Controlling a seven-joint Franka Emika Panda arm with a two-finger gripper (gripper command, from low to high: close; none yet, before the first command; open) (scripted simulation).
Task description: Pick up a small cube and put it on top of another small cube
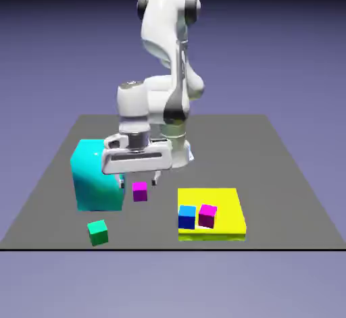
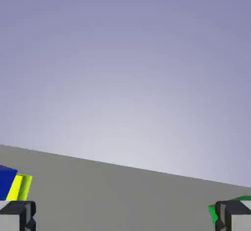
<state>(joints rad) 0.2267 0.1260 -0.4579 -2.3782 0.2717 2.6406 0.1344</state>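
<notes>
The small green cube (image 1: pixel 98 232) lies on the grey table near its front edge, toward the exterior view's left. My gripper (image 1: pixel 139 179) hangs open above the table, higher up and farther back than the cube, with nothing between its fingers. In the hand view the gripper (image 2: pixel 125 219) shows two widely spaced grey fingertips (image 2: pixel 17 216) at the bottom corners. A sliver of the green cube (image 2: pixel 213 214) peeks out beside the right one. A small magenta cube (image 1: pixel 140 191) sits just below the gripper in the exterior view.
A big cyan block (image 1: pixel 93 178) stands right beside the hand on the exterior view's left. A flat yellow plate (image 1: pixel 217 199) at the front right carries a blue cube (image 1: pixel 186 217) and a magenta cube (image 1: pixel 207 215). The blue cube (image 2: pixel 6 183) and yellow plate (image 2: pixel 23 187) show at the hand view's lower left.
</notes>
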